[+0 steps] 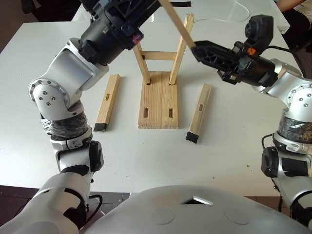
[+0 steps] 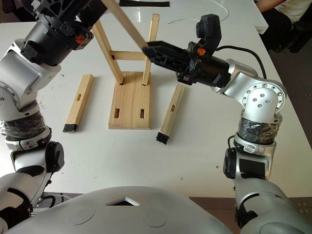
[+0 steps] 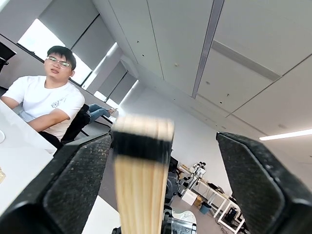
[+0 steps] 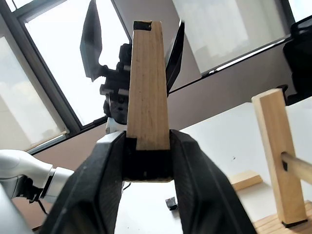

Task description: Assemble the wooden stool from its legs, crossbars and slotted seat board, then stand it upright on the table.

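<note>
R gripper [image 4: 147,146] is clamped tight on one end of the held crossbar [image 2: 124,22], keeping it slanted in the air above the seat board [image 1: 158,100]. L gripper [image 3: 165,140] is wide open round the other end, pads clear of the wood, prob. to take over or re-grip. The board lies flat on the table [image 1: 234,141] w/ upright legs [image 1: 144,63] + crossbar [image 1: 158,55] slotted at the far edge. Spare legs [image 1: 107,101] lie either side, so the near slots are free.
</note>
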Controlling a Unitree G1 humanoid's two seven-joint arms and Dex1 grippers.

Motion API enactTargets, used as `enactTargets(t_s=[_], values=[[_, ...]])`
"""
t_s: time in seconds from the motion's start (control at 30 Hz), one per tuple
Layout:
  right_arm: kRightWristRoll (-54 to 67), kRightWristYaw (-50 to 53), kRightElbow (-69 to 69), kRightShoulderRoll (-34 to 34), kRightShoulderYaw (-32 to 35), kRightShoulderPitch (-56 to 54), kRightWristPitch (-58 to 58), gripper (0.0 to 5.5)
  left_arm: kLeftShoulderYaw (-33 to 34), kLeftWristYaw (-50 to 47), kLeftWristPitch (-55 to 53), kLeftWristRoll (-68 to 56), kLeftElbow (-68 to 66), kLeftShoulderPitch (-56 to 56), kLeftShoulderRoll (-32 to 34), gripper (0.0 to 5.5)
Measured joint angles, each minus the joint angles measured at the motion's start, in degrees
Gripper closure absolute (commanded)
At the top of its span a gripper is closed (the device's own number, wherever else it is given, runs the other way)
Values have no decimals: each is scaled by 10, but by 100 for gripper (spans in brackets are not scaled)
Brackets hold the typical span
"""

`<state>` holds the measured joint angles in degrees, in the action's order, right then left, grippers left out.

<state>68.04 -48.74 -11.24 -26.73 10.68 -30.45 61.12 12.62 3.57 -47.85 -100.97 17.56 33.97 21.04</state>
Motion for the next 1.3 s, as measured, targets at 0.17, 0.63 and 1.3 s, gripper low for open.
enactTargets(t_s=[0.17,0.63,1.3], values=[[9,-20,16,-16,-2,-5,15,416,-7,17,11,21,17,-18,0,156],[4,-61,41,-41,-26,-36,25,416,-12,52,29,53,46,-41,13,305],[-19,-100,63,-56,-38,-62,24,416,-7,156,32,100,50,-67,74,419]])
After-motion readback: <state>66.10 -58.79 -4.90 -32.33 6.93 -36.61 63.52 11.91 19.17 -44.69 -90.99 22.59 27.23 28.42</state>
